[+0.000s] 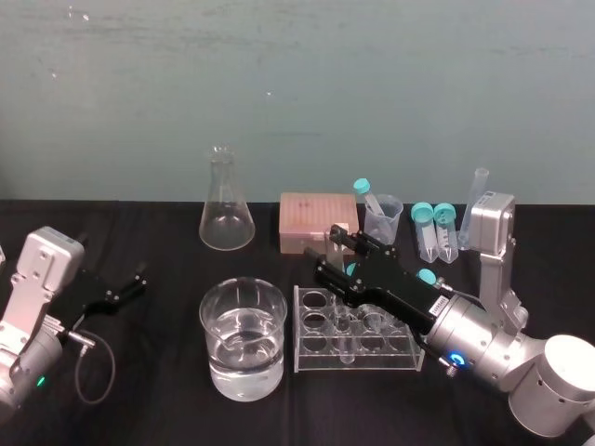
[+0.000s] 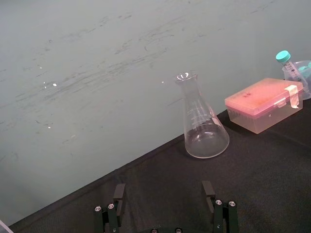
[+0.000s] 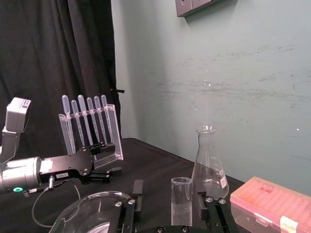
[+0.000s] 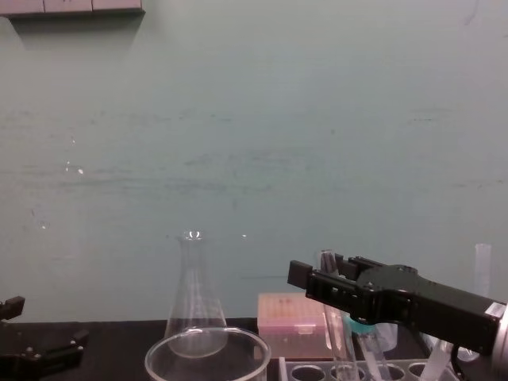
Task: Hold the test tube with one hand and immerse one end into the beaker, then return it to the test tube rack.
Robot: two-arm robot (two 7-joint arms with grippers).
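Clear glass test tube (image 3: 181, 201), open-mouthed and upright, stands between the spread fingers of the right hand (image 1: 325, 240); whether a finger touches it cannot be told. Its lower end drops toward the pale translucent test tube rack (image 1: 311, 358); which hole is hard to make out. The arm slants in from 4 o'clock. Round, water-filled beaker (image 1: 216, 325): 9 o'clock of the rack. Left gripper (image 1: 138, 277): fingers apart, parked at 9 o'clock of the beaker.
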